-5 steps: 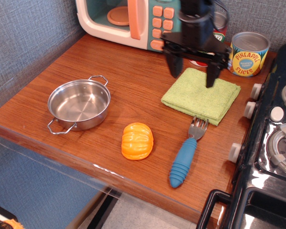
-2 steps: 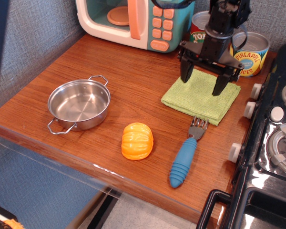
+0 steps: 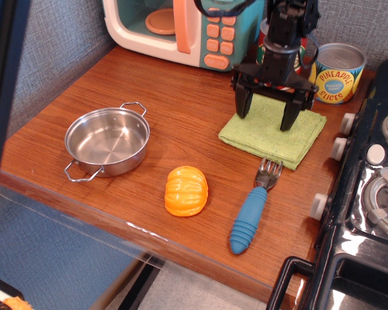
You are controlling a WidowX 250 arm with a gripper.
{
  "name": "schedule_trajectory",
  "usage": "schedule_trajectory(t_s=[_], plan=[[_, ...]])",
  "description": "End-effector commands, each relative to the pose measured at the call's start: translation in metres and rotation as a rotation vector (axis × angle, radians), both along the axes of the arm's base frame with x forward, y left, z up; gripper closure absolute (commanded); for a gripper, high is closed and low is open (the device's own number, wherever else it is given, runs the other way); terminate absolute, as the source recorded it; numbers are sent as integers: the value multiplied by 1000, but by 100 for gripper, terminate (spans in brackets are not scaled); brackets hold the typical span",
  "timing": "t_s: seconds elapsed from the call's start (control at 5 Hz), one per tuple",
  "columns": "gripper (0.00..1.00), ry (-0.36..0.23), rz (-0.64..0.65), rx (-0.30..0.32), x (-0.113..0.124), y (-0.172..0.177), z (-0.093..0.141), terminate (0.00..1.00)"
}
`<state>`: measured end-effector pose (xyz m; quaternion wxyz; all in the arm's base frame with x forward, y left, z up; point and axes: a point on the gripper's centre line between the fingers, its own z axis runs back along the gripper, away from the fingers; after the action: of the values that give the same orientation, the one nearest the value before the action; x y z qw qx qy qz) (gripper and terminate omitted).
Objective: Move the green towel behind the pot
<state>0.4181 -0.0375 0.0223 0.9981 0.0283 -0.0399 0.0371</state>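
Black two-fingered gripper (image 3: 266, 119) has shifted slightly left since the previous frame; jaws spread wide, holding nothing, tips low over the folded lime-green terry towel (image 3: 272, 129). Towel lies flat at right beside the toy stove, well apart from the small shiny steel pot with wire loop handles (image 3: 107, 141) at left. Nothing grasped yet: pickup, carry and placement behind pot all remain.
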Motion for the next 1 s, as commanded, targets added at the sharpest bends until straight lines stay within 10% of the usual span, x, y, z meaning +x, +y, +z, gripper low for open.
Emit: schedule_trajectory(t_s=[0.0,0.8], plan=[[0,-32,4,2,9,8,8,0],[0,-53,-29,-1,-1,17,-7,0]])
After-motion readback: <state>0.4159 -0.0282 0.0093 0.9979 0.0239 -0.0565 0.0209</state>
